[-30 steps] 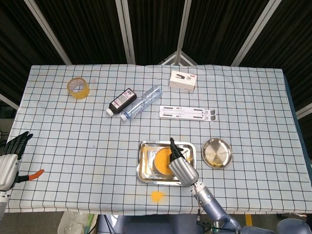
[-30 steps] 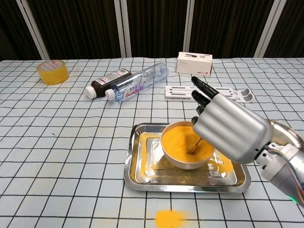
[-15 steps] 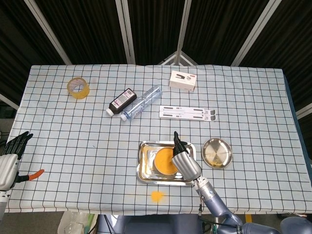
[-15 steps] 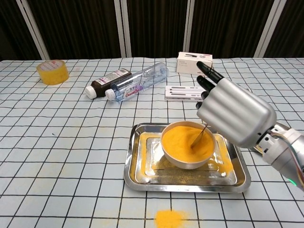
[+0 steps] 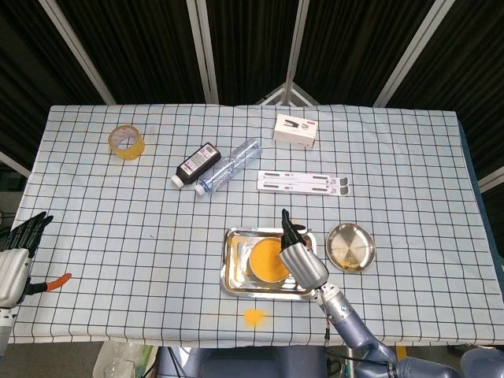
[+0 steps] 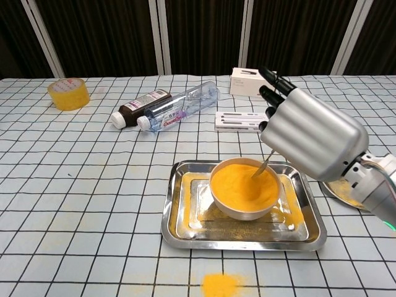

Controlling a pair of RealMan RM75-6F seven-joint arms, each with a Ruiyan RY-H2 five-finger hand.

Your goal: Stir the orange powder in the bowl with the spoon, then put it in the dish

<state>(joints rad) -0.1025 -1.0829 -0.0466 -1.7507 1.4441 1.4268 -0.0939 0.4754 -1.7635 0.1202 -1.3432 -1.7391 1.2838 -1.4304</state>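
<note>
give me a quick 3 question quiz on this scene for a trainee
1. True or false: the bowl of orange powder stands inside the steel tray.
2. Which hand holds the spoon? A) left B) right C) neither
3. Fill in: the round dish lies to the ____ of the tray in the head view.

Key
1. True.
2. B: the right hand holds it over the bowl; the left hand is held up over the table edge, away from it.
3. Right.

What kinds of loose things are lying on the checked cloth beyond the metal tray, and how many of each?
Bottles: 2 (dark bottle, clear bottle)
Tape roll: 1
White box: 1
White flat rack: 1
Round metal dish: 1
Total: 6
</note>
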